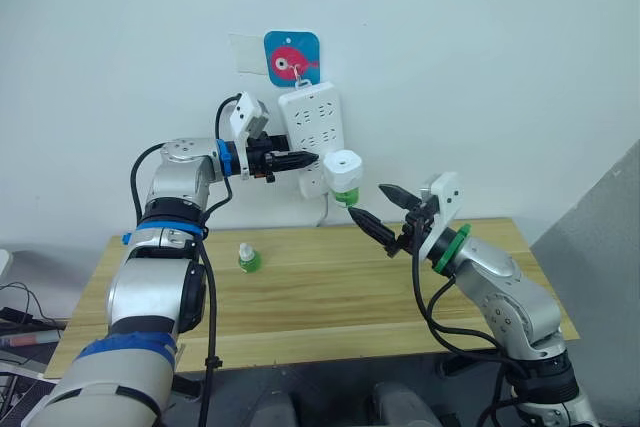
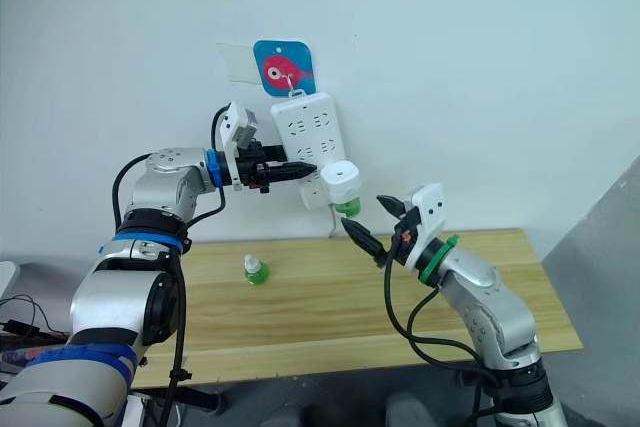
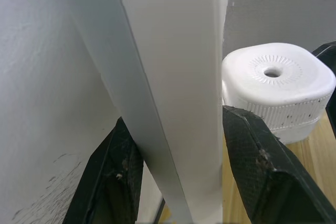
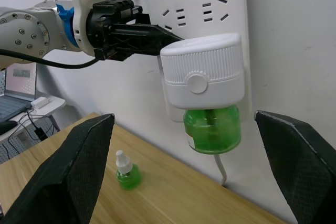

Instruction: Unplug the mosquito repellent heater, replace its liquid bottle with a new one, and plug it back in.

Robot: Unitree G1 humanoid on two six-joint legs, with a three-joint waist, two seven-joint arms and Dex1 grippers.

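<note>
On the wooden table [image 1: 330, 297] stands the new bottle [image 1: 248, 258], small, squat and green, with a white screw cap, alone near the left side. Above the table's far edge, the right gripper [image 1: 384, 209] hangs in the air with its two black fingers spread wide, holding nothing, just beside and below the heater. The heater [image 1: 342, 168] is a white rounded box with a round hole in its top, plugged into the lower part of the white power strip [image 1: 312, 137] on the wall. Its green liquid bottle [image 1: 346, 196] hangs under it. The left gripper [image 1: 297, 160] reaches from the left, its fingers set apart on both sides of the power strip's edge, next to the heater.
</note>
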